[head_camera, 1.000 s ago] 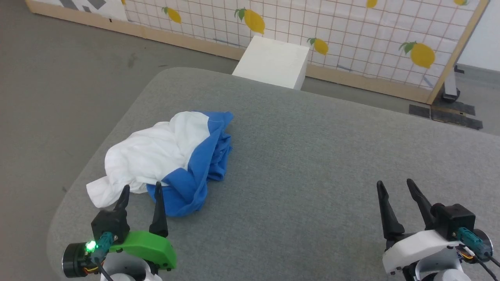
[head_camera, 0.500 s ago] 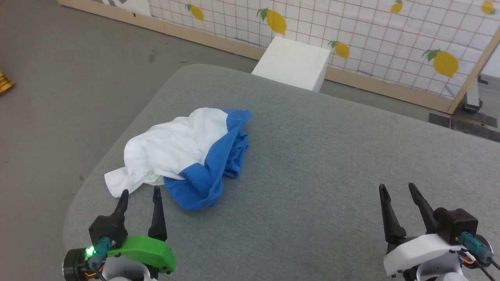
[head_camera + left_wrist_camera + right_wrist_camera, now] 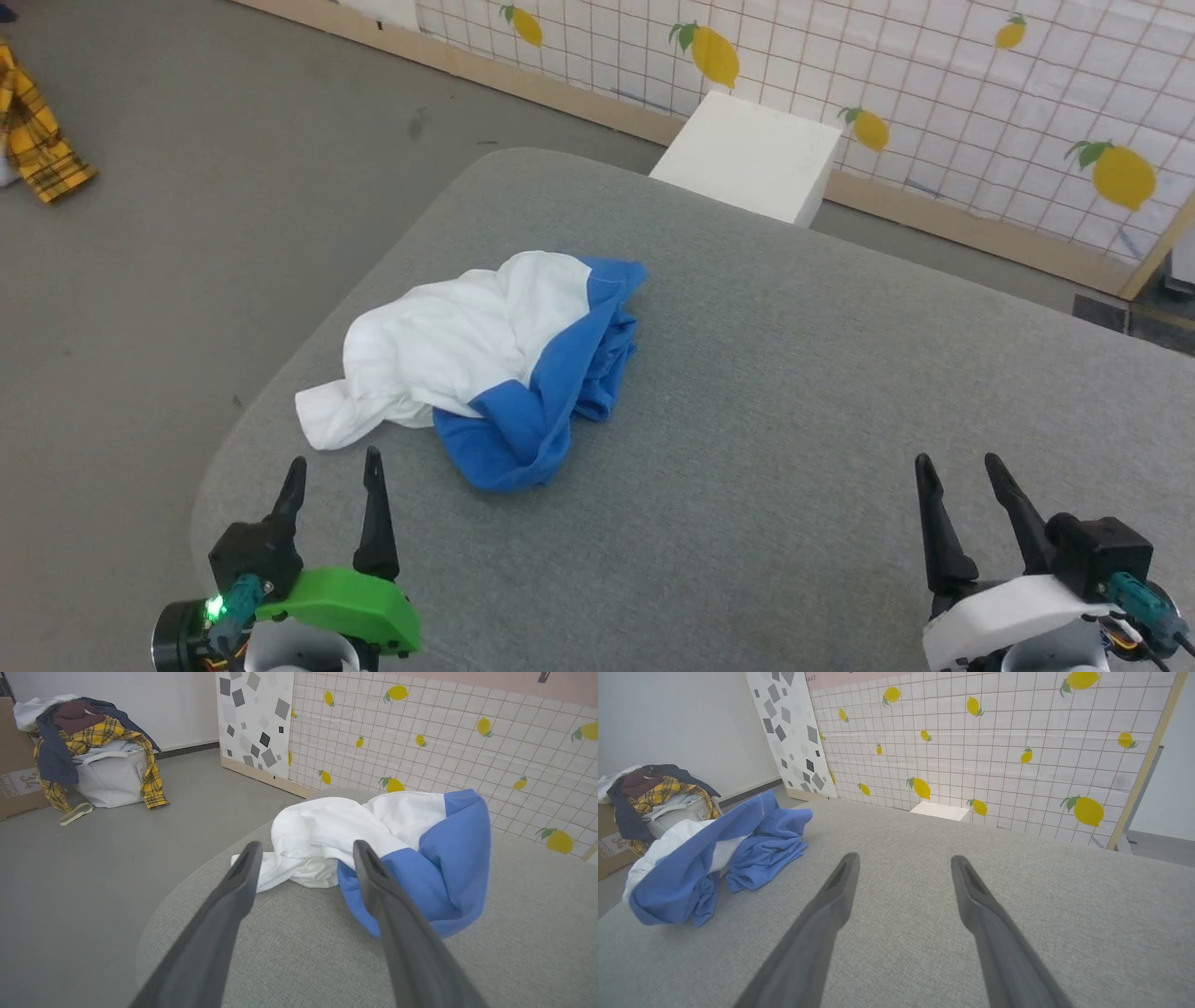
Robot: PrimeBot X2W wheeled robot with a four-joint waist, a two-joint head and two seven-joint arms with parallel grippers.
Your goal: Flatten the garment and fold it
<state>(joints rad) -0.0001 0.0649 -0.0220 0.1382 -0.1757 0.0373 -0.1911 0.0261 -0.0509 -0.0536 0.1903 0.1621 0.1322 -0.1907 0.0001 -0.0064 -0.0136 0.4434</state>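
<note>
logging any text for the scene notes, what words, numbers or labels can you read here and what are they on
"34": printed on the brown cardboard box beside the clothes pile, left wrist view.
Small line under it: too blurred to read.
"ANT": seemingly the end of a cut-off word on the pink strip above the lemon panel, right wrist view; not certain.
Garment: no print visible.

Place: staged test room, dressed as a laundry corner.
Backdrop: free-standing wood-framed lemon-print panel (image 3: pixel 994 742) of mock tiles, beside a panel of grey squares (image 3: pixel 254 718).
Work surface: broad grey padded table (image 3: pixel 794 420), rounded corners.
Floor: bare grey floor (image 3: pixel 187 280).
Clutter: clothes pile (image 3: pixel 88 732) heaped over a white bin (image 3: pixel 110 781), cardboard box (image 3: pixel 16 784) alongside.
</note>
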